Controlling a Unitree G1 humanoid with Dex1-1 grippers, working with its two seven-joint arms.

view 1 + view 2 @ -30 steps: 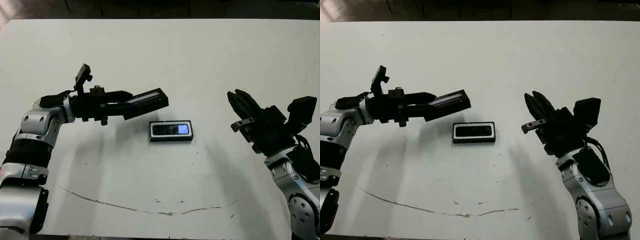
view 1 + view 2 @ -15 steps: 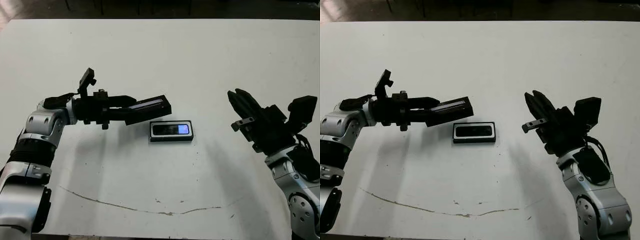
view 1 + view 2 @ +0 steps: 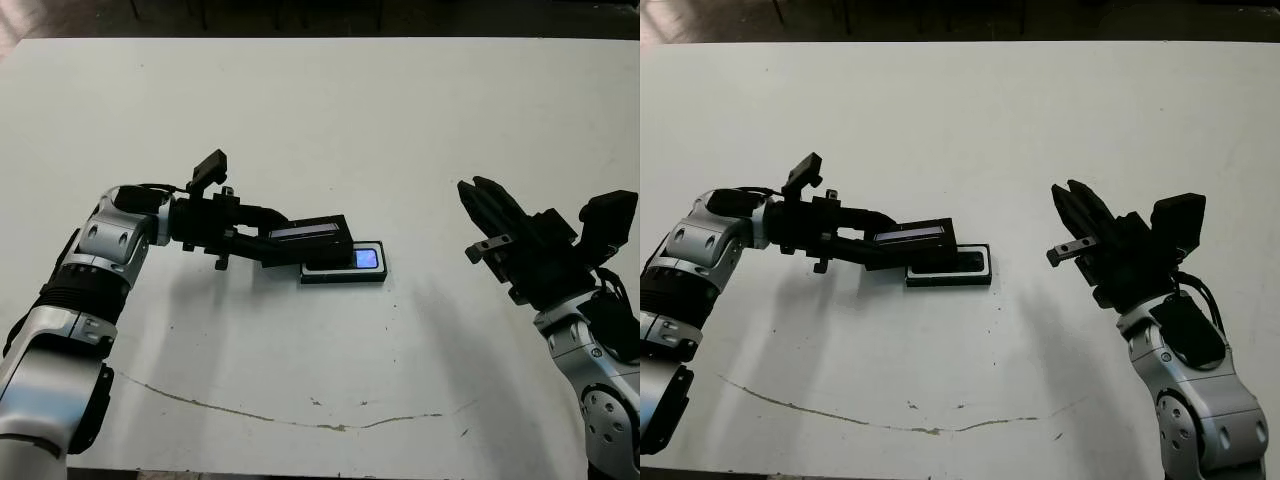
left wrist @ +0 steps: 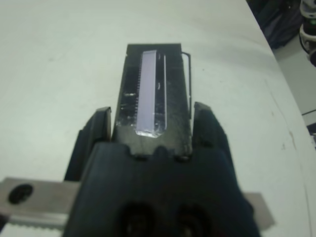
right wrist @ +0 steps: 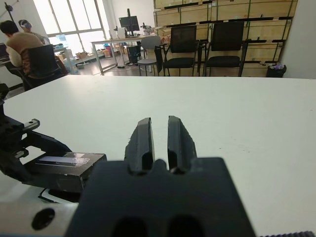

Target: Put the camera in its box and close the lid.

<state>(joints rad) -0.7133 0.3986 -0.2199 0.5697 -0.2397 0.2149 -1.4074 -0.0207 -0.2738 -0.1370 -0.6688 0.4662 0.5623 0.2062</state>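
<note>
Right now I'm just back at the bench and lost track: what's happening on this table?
The robot's left claw holds the lid, the flat black piece with the pale stripe, gripping it by one end and holding it over the left end of the box. The camera already lies in the box, its bluish patch showing past the lid's edge. The lid is not yet seated. The right claw hangs off to the right above the white table, holding nothing.
</note>
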